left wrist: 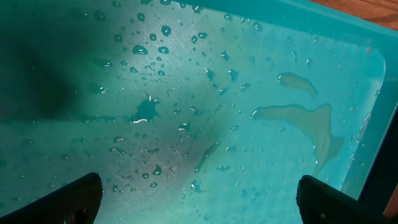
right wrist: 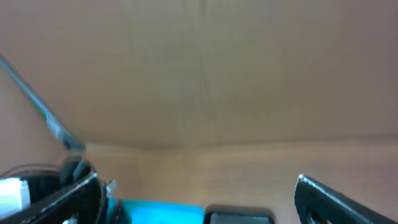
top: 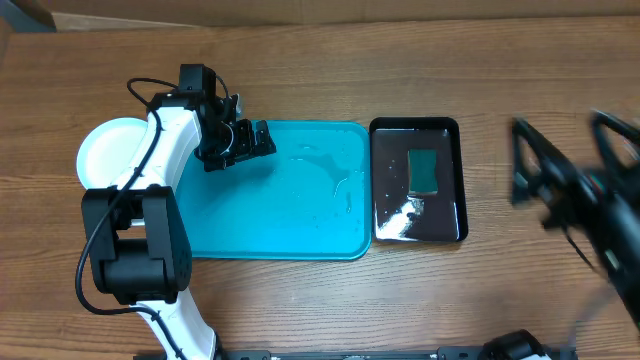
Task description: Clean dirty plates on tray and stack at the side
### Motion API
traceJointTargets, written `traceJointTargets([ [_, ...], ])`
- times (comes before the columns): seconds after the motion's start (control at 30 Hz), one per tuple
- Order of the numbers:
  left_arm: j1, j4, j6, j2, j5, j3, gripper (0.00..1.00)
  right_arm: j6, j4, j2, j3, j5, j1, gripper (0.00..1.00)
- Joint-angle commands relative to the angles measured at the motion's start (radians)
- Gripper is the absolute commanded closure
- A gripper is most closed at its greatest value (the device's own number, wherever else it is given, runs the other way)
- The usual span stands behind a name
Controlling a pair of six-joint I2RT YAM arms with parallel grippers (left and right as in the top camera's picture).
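Two grippers spread wide, both holding nothing.

Over the left end of the wet turquoise tray (top: pixel 300 248), the left gripper (top: pixel 262 140), fingers far apart above plastic beaded with water drops (left wrist: pixel 149 50) and a few shallow pools. At the far right of the table (top: pixel 400 60), blurred in the overhead view, the right gripper (right wrist: pixel 198 186), fingers likewise wide apart, facing a brown cardboard wall (right wrist: pixel 199 68). Just off the tray's left edge, on the wood, the plates (top: pixel 105 150): white on top, partly hidden under the left arm (top: pixel 165 150), perhaps stacked, number impossible to tell. Right beside the tray's right edge, a glossy black tray (top: pixel 445 124) with a green sponge (top: pixel 424 170) and a white patch near its front corner.
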Motion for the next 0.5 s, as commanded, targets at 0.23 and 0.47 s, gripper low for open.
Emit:
traceJointTargets([
  [0.23, -0.002, 0.001, 0.016, -0.019, -0.007, -0.010, 0.00, -0.110, 0.465, -0.494, -0.608, -0.054, -0.125, 0.00],
  [0.47, -0.002, 0.001, 0.015, -0.019, -0.007, -0.010, 0.00, -0.109, 0.997, -0.686, -1.053, -0.116, -0.147, 0.00],
])
